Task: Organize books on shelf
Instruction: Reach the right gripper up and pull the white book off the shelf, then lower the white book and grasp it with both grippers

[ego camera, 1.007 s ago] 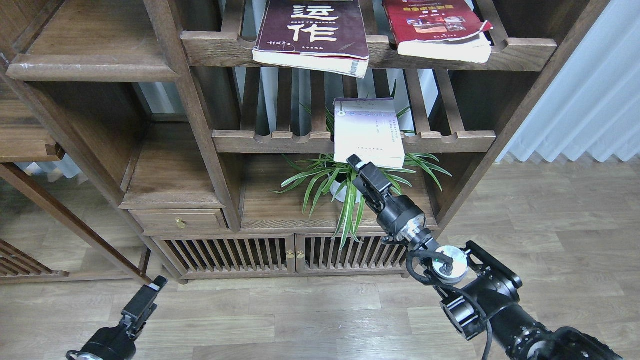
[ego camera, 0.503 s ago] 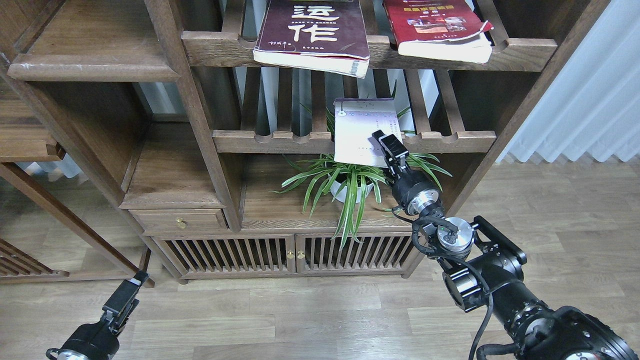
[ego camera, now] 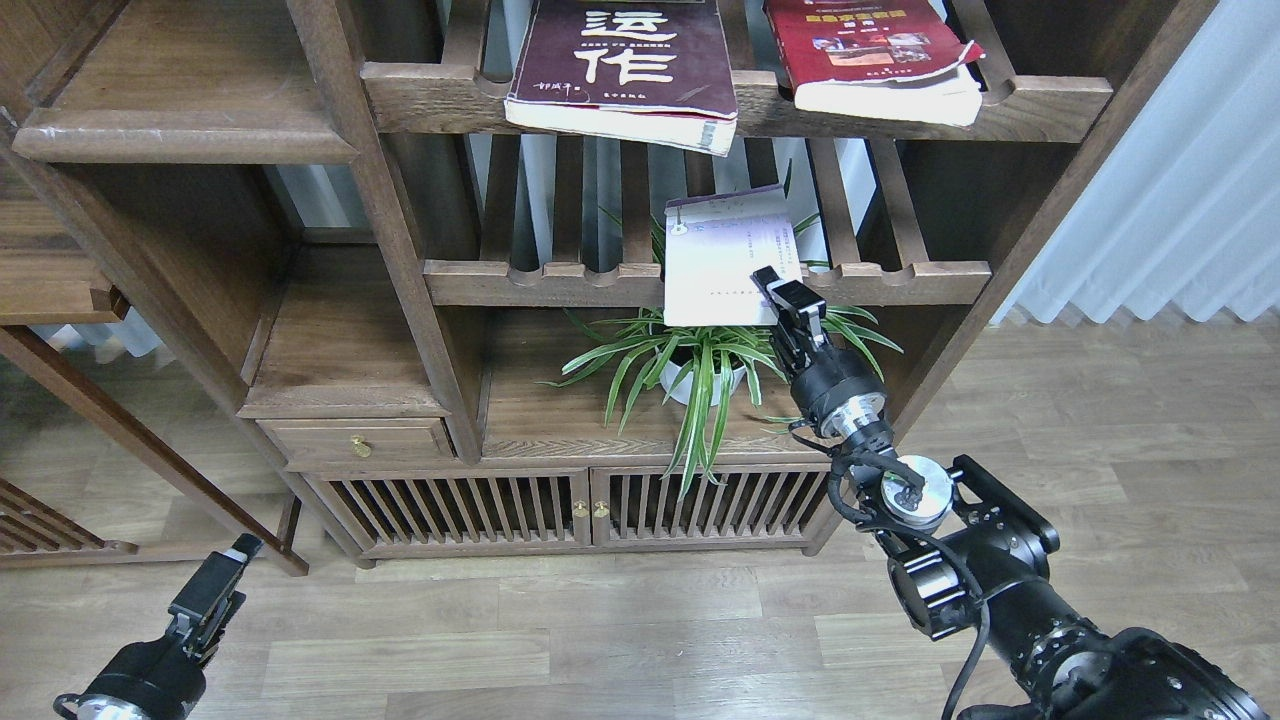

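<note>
Three books show from my head camera, and two arms, one tool on each. Far left and low, my left tool (ego camera: 215,585) hangs over the floor (ego camera: 600,640), touching nothing; it is seen nearly end-on and dark, so I cannot tell how far apart its fingers stand. Above it, the solid brown shelf (ego camera: 180,140) at upper left carries no book. Further right, the maroon book (ego camera: 625,65) with big white characters lies flat on the upper slatted shelf (ego camera: 440,95), its near edge overhanging the front rail. Below it the pale lavender book (ego camera: 725,255) sits tilted over the middle slatted shelf (ego camera: 900,282), above one potted plant (ego camera: 690,365). My right tool (ego camera: 783,292) is closed narrow on that book's lower right corner. The red book (ego camera: 870,50) lies flat on the upper slats, well right of the maroon one.
</note>
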